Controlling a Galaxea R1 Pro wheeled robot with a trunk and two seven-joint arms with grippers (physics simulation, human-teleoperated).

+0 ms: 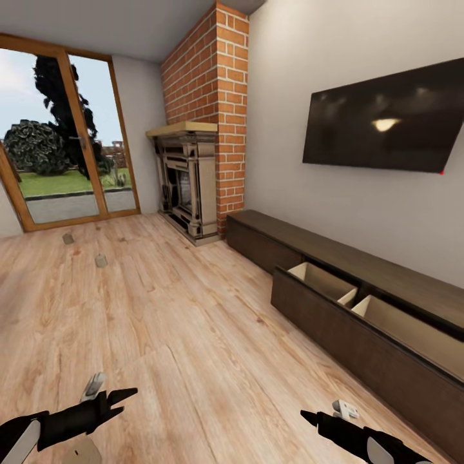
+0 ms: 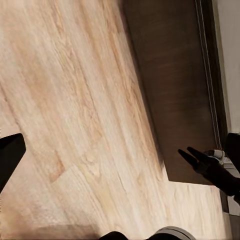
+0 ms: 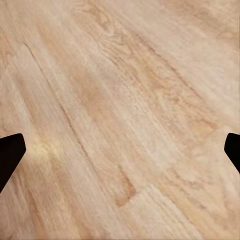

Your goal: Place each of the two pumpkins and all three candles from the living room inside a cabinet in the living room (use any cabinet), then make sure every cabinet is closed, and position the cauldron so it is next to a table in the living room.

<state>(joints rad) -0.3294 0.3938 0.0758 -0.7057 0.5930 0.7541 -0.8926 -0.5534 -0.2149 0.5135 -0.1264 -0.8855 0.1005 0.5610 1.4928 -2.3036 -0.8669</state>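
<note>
Dark-brown cabinet (image 1: 361, 303) along the TV wall, drawer pulled out, compartments bare | two candles (image 1: 100, 260) on the wood floor (image 1: 167, 309), well apart from cabinet, toward the glass door | left gripper (image 1: 119, 397) fingers spread, empty | right gripper (image 1: 322, 419) fingers apart, empty, near cabinet front

The long dark-brown cabinet (image 1: 361, 283) along the wall has one drawer pulled open; two small tan objects, possibly candles (image 1: 100, 260), stand on the floor.
</note>
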